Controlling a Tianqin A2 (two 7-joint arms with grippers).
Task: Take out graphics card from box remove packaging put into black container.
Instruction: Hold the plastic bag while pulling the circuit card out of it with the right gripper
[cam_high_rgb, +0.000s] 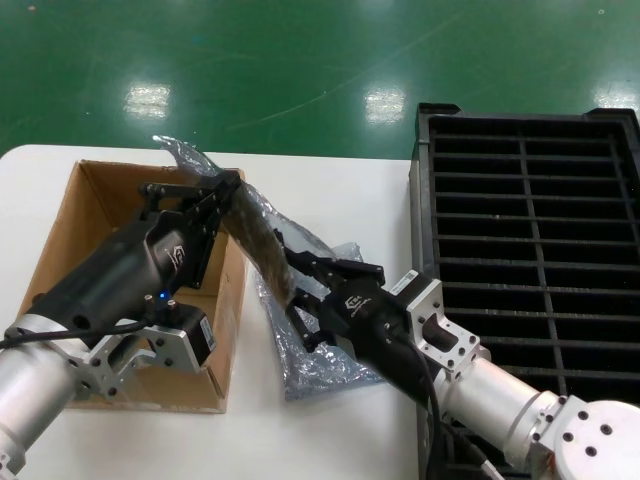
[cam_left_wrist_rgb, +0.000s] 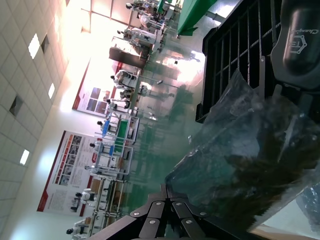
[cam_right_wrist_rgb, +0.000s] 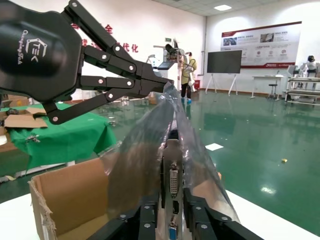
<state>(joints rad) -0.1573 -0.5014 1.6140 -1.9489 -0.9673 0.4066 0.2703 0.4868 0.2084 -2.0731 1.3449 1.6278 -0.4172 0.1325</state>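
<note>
I read a white logo on both gripper housings; on the right wrist view the left housing shows a "TEK"-style mark with cursive script under it, too small for me to spell out. Wall posters and red Chinese characters in the hall behind are not legible to me.

My left gripper (cam_high_rgb: 222, 190) is clenched on the upper end of the packaging (cam_high_rgb: 262, 240), just above the far right corner of the box (cam_high_rgb: 90, 215). My right gripper (cam_high_rgb: 295, 285) is clamped on the lower end of the same bag, its fingers (cam_right_wrist_rgb: 147, 220) pressed either side of the graphics card (cam_right_wrist_rgb: 173, 182). The card sits inside the bag, held edge-on between the two grippers, its silver bracket with a white port and a blue one below it facing the right wrist camera. The card hangs over the white table (cam_high_rgb: 330, 190), between the box and the black container (cam_high_rgb: 530, 200).

A separate crinkled bag lies on the table under my right gripper. The container stands to my right, its slotted dividers open, partly blocked from view by my right arm. My left arm covers much of the box interior, so I cannot tell what it holds. Beyond the table is green floor (cam_high_rgb: 300, 60)
</note>
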